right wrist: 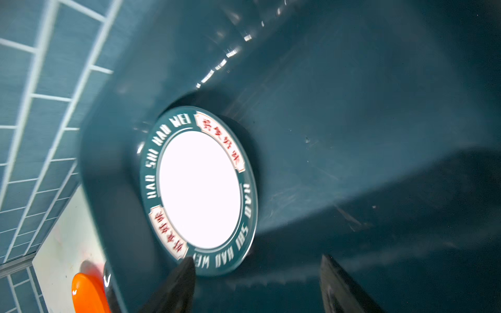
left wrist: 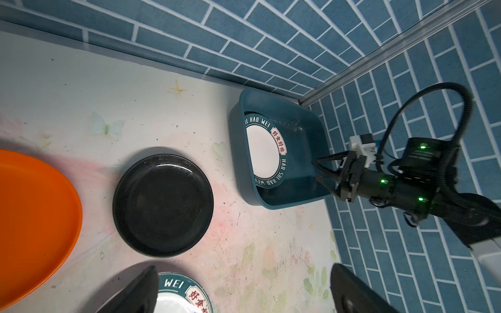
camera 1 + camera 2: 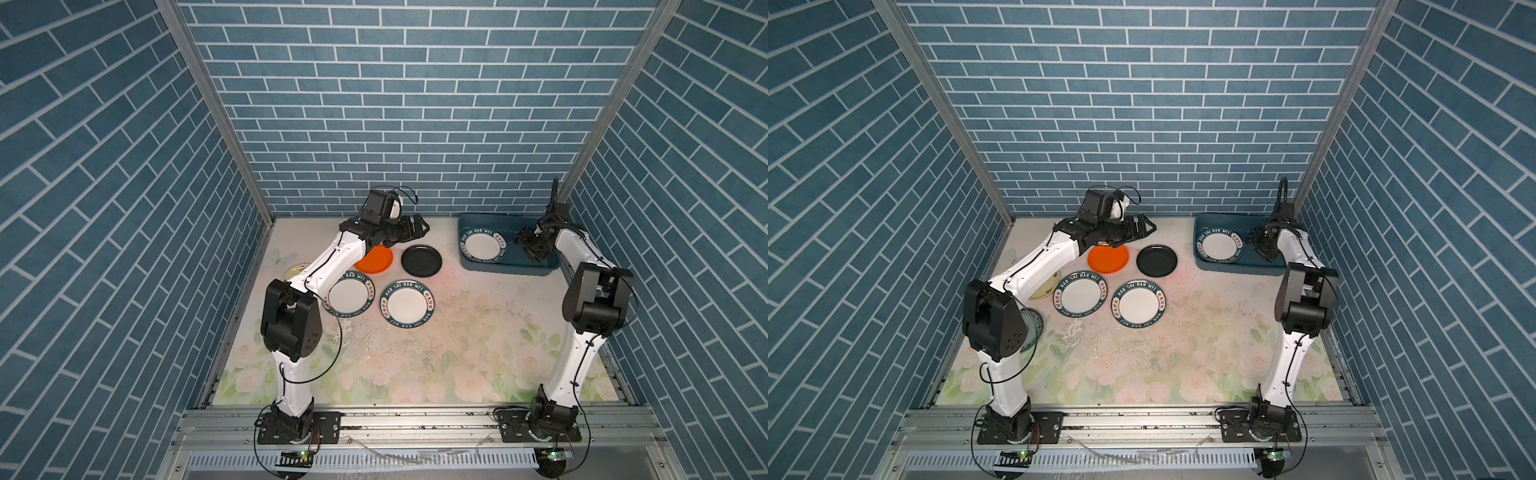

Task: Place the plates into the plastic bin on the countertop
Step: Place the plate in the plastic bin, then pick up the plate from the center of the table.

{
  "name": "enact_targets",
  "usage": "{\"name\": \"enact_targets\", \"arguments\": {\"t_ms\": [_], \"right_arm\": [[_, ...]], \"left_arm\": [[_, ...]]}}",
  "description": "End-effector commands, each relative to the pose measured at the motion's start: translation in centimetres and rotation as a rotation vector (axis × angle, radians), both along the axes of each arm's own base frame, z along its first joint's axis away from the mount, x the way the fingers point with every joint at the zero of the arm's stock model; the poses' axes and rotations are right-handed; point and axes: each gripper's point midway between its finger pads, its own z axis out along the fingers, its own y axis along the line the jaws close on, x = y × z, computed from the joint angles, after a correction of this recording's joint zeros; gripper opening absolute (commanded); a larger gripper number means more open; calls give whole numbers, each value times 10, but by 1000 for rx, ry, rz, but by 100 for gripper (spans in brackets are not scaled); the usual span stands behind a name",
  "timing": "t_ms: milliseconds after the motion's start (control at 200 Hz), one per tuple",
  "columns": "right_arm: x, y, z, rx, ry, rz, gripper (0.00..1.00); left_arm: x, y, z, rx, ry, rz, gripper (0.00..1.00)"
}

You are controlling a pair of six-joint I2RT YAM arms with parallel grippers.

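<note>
Right gripper: (image 2: 315, 169) jaws partly spread with nothing between them; it hangs low inside the bin (image 3: 515, 270), over the bin's right half.
Finger by plate: in the right wrist view one fingertip (image 1: 187, 267) sits right at the rim of the lettered plate (image 1: 199, 189); I cannot tell whether they touch.
Plate in bin: it lies flat on the floor of the left half, to the gripper's left.
Bin: at the back right corner of the countertop (image 3: 457, 332), long axis along the back wall. The floor under the gripper is bare, probably enough for a second stack.
Left gripper: (image 3: 422, 228) jaws at full spread and empty, held above the countertop between the orange plate (image 3: 376, 262) and the black plate (image 3: 421, 260), pointing toward the bin.
Plates outside: two lettered plates (image 3: 351, 295) (image 3: 407, 305) lie nearer the robot than the orange and black ones. A cream plate (image 3: 1046, 291) and a celadon plate (image 3: 1034, 328) are half hidden under the left arm.
Key relation: every remaining plate lies to the left of the bin. The left gripper is far nearer them. The black plate is the closest one to the right gripper.
Progress: one plate of seven is in, by my count.
Plate shape: round, so no long axis; a grip takes the rim.
</note>
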Motion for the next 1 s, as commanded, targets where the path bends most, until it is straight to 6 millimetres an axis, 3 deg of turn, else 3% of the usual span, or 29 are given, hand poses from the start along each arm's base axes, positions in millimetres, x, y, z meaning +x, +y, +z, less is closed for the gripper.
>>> {"name": "enact_targets", "arguments": {"t_ms": [0,150,320,480,600,750,990], "right_arm": [[-18,21,67,-51,-118,81,74],[-51,75,101,-8,-188,196,80],[-94,147,97,106,-216,294,79],[-132,206,53,175,-141,410,79],[-157,237,4,167,-23,487,77],[-175,262,-40,172,81,541,73],[-181,284,-71,214,145,585,66]], "left_arm": [[-9,15,10,28,-24,16,100],[-21,39,-21,98,42,68,100],[-37,74,-66,161,146,146,100],[-53,90,-108,195,258,177,100],[-55,93,-132,237,303,173,100],[-52,85,-162,223,365,152,100],[-44,72,-199,196,432,141,100]]}}
